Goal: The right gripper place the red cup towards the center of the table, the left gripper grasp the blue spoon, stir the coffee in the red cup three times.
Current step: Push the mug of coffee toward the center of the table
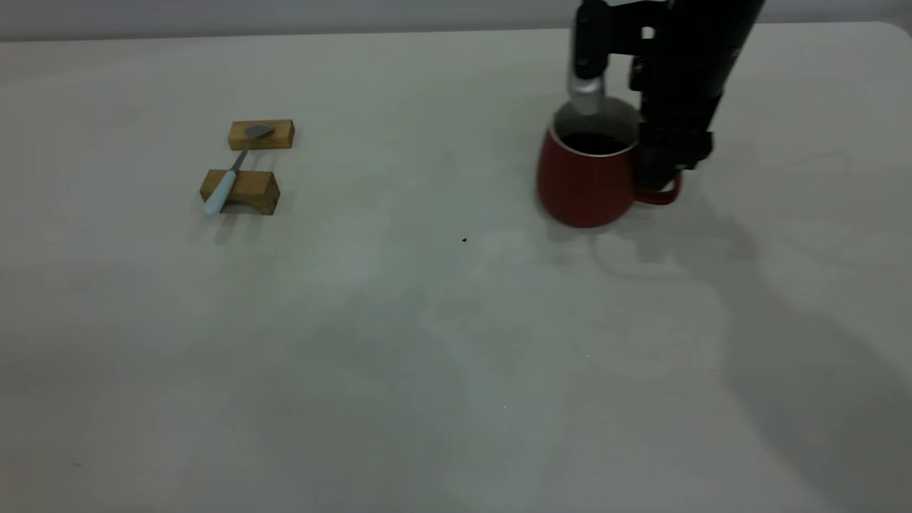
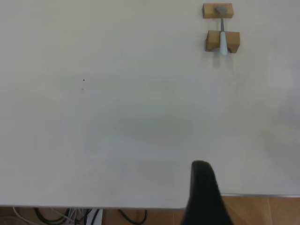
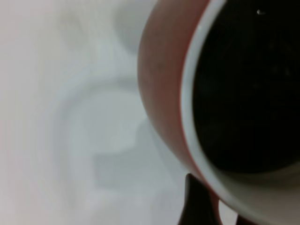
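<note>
The red cup [image 1: 584, 187] stands right of the table's [image 1: 427, 342] middle, slightly tilted, with dark coffee [image 1: 595, 144] inside. My right gripper [image 1: 666, 171] comes down from above and is at the cup's handle [image 1: 670, 196]. In the right wrist view the cup [image 3: 164, 79] and coffee [image 3: 248, 93] fill the right part of the frame, and one dark finger [image 3: 197, 204] lies beside the cup wall. The blue spoon [image 1: 231, 174] rests across two wooden blocks at the far left, also seen in the left wrist view [image 2: 222, 37]. My left gripper [image 2: 229, 206] hangs open near the table's edge, far from the spoon.
Two small wooden blocks [image 1: 261, 135] [image 1: 246, 191] carry the spoon. A tiny dark speck [image 1: 464, 240] marks the tabletop near its middle. Beyond the table edge [image 2: 140, 206], cables [image 2: 70, 216] lie on the floor.
</note>
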Action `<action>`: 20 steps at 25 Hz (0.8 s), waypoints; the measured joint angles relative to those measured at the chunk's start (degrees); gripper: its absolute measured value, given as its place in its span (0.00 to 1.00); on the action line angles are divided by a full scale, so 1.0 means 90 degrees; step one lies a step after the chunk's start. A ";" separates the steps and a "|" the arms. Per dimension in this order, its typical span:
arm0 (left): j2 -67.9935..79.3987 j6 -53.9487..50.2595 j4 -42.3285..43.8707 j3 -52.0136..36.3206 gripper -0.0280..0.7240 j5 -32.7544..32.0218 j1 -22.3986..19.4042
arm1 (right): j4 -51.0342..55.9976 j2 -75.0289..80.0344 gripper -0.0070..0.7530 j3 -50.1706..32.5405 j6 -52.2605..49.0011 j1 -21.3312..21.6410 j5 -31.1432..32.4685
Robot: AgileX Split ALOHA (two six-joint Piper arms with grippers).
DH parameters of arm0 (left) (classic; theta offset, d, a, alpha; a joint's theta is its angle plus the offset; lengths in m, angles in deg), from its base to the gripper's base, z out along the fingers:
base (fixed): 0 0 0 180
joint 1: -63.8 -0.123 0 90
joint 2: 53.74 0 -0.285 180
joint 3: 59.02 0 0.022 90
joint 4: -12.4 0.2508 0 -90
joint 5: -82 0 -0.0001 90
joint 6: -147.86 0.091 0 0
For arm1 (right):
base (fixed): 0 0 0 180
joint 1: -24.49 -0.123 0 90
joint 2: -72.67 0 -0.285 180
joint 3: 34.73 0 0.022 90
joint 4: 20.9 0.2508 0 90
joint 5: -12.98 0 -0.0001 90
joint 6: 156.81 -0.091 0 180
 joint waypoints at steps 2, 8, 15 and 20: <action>0.0000 0.0000 0.0000 0.0000 0.80 0.0000 0.0000 | 0.0269 0.0010 0.77 0.0000 0.0000 -0.0083 -0.0092; 0.0000 0.0000 0.0000 0.0000 0.80 0.0000 0.0000 | 0.1056 0.0032 0.77 0.0000 0.0000 -0.0316 -0.0340; 0.0000 0.0000 0.0000 0.0000 0.80 0.0000 0.0000 | 0.1683 0.0032 0.77 0.0000 0.0000 -0.0555 -0.0420; 0.0000 0.0000 0.0000 0.0000 0.80 0.0000 0.0000 | 0.2175 0.0032 0.77 0.0000 0.0000 -0.0639 -0.0439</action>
